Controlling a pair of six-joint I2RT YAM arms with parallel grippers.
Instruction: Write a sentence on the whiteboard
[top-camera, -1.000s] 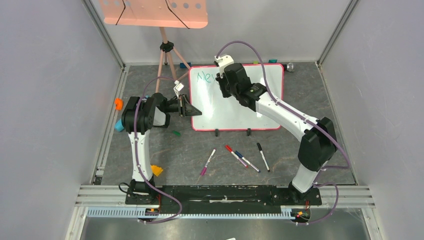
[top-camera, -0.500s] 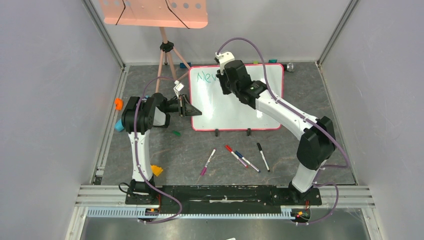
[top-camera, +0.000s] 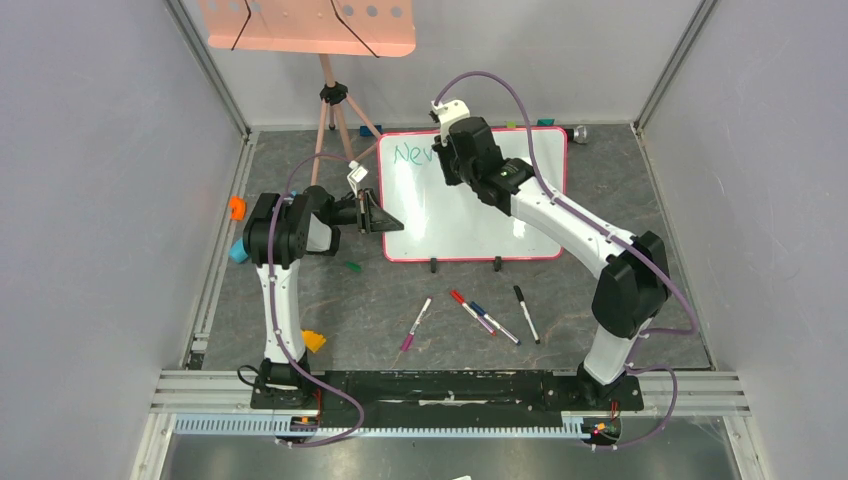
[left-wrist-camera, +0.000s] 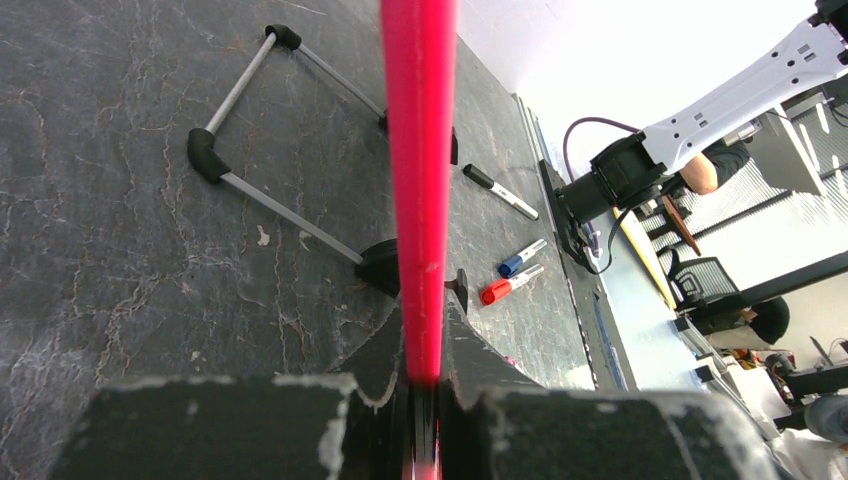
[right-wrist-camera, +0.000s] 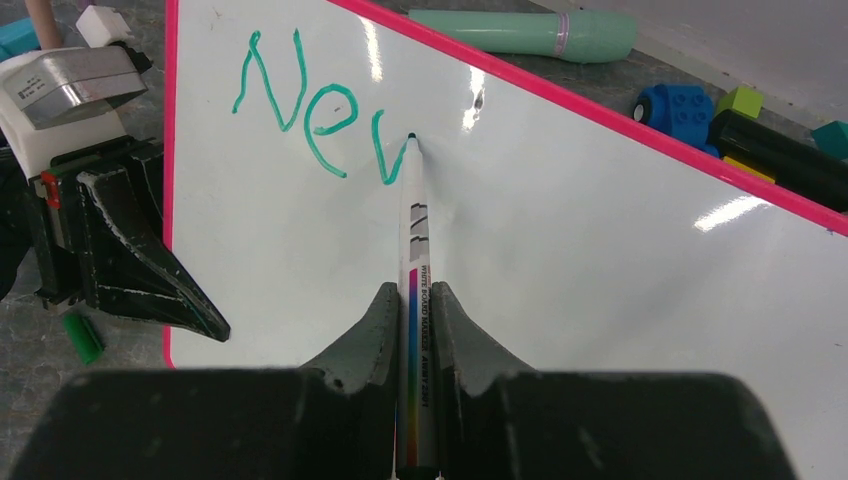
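Since a second ago the right wrist is shifted slightly toward the back along the top line of writing; left arm, whiteboard (top-camera: 470, 215) and loose items are seen unchanged. Whiteboard is propped tilted on two black feet (top-camera: 434, 266) mid-table, behind a row of loose pens (top-camera: 495, 323) lying apart from it on the grey surface. Pink perforated tray (top-camera: 305, 25) on a tripod (top-camera: 335, 110) is set at the back left. An orange piece (top-camera: 237, 207), a teal piece (top-camera: 238, 251), a green cap (top-camera: 351, 266) and a yellow block (top-camera: 314, 340) are scattered around the left arm. Behind the board's top edge a mint-green cylinder (right-wrist-camera: 520, 32), a blue brick (right-wrist-camera: 675, 108) and a green brick (right-wrist-camera: 740, 100) are seen. From above, the end of the sentence (right-wrist-camera: 310, 105) is covered by the right wrist, and the right forearm is laid across the board's right half. Only green "Ne" plus a started stroke is readable in the right wrist view. Right gripper (right-wrist-camera: 410, 290) is clenched on a whiteboard marker (right-wrist-camera: 413, 230), tip pressed on the board at the top end of that last stroke. Left gripper (left-wrist-camera: 425, 335) is clamped on the board's pink frame (left-wrist-camera: 420, 150) at the left edge, frame running straight out between the jaws.
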